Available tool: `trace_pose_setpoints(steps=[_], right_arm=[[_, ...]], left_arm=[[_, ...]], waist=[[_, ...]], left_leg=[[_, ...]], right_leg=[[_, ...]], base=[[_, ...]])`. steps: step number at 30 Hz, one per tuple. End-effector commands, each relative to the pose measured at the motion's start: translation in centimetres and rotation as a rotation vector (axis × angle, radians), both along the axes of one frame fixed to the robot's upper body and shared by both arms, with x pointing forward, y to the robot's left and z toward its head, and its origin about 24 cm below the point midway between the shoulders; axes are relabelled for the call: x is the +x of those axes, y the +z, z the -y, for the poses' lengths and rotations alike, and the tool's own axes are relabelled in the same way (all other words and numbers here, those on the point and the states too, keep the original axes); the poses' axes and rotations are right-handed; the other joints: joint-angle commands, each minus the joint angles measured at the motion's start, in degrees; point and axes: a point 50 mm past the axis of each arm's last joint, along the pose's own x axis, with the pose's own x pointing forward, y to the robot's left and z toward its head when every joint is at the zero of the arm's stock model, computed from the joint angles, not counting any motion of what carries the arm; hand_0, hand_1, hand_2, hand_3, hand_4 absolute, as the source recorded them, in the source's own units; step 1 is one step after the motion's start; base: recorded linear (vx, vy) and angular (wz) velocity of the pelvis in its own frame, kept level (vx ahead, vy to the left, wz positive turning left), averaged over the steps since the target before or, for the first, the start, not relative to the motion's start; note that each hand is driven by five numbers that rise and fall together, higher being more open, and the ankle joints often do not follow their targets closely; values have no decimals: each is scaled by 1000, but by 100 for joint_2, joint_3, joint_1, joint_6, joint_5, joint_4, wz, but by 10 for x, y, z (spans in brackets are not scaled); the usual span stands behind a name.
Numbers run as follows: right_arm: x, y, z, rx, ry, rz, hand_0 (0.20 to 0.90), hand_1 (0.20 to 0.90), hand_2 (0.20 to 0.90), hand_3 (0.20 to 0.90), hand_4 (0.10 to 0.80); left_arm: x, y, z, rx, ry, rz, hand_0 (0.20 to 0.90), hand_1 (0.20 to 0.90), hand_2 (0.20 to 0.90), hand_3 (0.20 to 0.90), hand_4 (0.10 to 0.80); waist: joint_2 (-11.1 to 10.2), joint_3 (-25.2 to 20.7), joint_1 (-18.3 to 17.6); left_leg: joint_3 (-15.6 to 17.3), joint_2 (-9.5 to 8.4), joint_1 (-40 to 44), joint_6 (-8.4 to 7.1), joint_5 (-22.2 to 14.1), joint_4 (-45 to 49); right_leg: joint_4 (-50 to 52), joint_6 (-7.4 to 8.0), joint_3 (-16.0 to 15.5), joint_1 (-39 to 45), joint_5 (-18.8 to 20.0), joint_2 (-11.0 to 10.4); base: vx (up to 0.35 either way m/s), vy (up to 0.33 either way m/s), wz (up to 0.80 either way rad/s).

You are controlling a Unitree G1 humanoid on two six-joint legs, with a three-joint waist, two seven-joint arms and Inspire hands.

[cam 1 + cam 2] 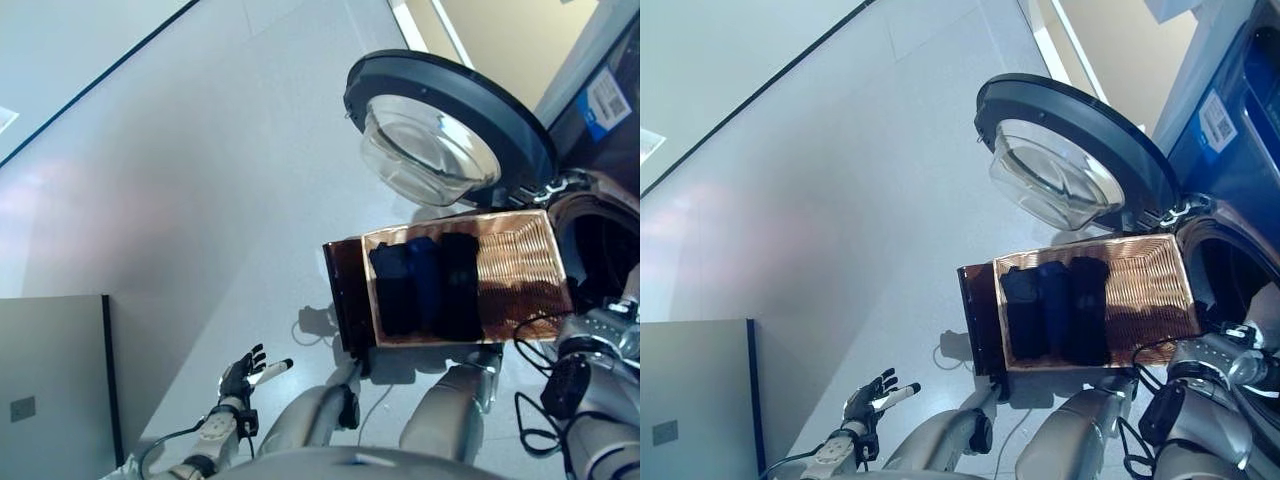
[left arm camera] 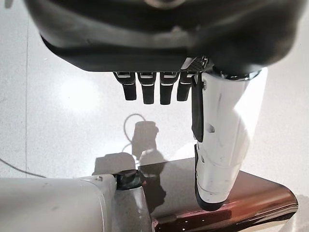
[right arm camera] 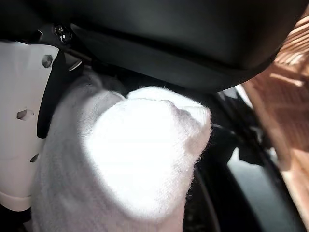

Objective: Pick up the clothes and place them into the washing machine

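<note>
A woven basket (image 1: 520, 255) sits on a raised dark brown stand in front of me with dark folded clothes (image 1: 425, 285) lying in its left half. To its right is the washing machine's dark drum opening (image 1: 600, 250), and the round door (image 1: 440, 120) stands swung open above the basket. In the right wrist view, a bunched white cloth (image 3: 145, 159) bulges out from my right hand (image 3: 193, 43), with the white-covered thumb (image 3: 19, 121) pressed along its side. My left hand (image 1: 243, 375) hangs open low on the left, away from the basket, and holds nothing.
The dark brown stand sticks out past the basket's left side. A grey cabinet (image 1: 50, 380) is at the lower left. Pale floor stretches to the left and behind the basket.
</note>
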Motion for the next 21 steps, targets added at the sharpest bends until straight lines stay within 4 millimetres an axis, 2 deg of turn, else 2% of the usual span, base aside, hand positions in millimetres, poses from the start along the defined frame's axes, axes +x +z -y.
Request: trace_pose_setpoints(steps=[1,6,9,12,15,16,17,18,21], right_arm=[[-28,73,45,-276,-203,52,200,200,200,200,300],[-26,99,52,-360,-183,33,200,200,200,200,300],[-22,106,52,-388,-166,26,200,200,200,200,300],[-19,107,51,-404,-146,22,200,200,200,200,300],[-19,99,50,-383,-131,1,200,200,200,200,300],[-20,96,50,-374,-126,-8,529,529,529,529,535],[-21,92,50,-362,-124,-15,900,900,900,900,800],[-21,92,50,-362,-124,-15,900,900,900,900,800],[-21,74,46,-321,-85,-61,900,900,900,900,800]], left_arm=[[-7,-1,-20,68,44,-7,900,900,900,900,800],[-5,1,-24,81,53,7,900,900,900,900,800],[-2,2,-25,80,59,17,900,900,900,900,800],[-1,3,-26,80,64,25,900,900,900,900,800],[-1,3,-27,85,62,23,900,900,900,900,800],[-1,3,-28,87,63,22,900,900,900,900,800],[-1,3,-28,88,66,20,900,900,900,900,800],[-1,3,-28,88,66,20,900,900,900,900,800],[-2,3,-30,93,72,12,900,900,900,900,800]], waist=[[-237,-131,-45],[-238,-91,-42],[-232,-56,-42],[-236,-38,-21],[-230,-34,-20],[-234,-43,-11],[-236,-48,-14],[-235,-49,-15],[-264,-63,-20]], left_leg=[[254,609,586,-763,-525,-30],[264,724,603,-819,-493,-31],[262,787,600,-848,-468,-31],[242,842,605,-870,-458,-31],[214,875,615,-885,-453,-34],[202,882,623,-889,-457,-36],[198,885,628,-894,-460,-38],[196,886,628,-894,-460,-38],[194,896,667,-899,-464,-40]], right_leg=[[-30,-194,551,-439,890,-7],[178,-235,600,-571,761,99],[319,-266,632,-651,690,167],[431,-277,613,-684,626,210],[502,-280,589,-698,590,229],[505,-278,578,-689,582,228],[511,-277,564,-684,579,229],[512,-277,562,-683,578,229],[523,-275,514,-645,587,224]], base=[[10,-38,-2],[-11,-42,-9],[-14,-43,-7],[-13,-43,-3],[-7,-42,-1],[0,0,0],[0,0,0],[0,0,0],[1,-7,2]])
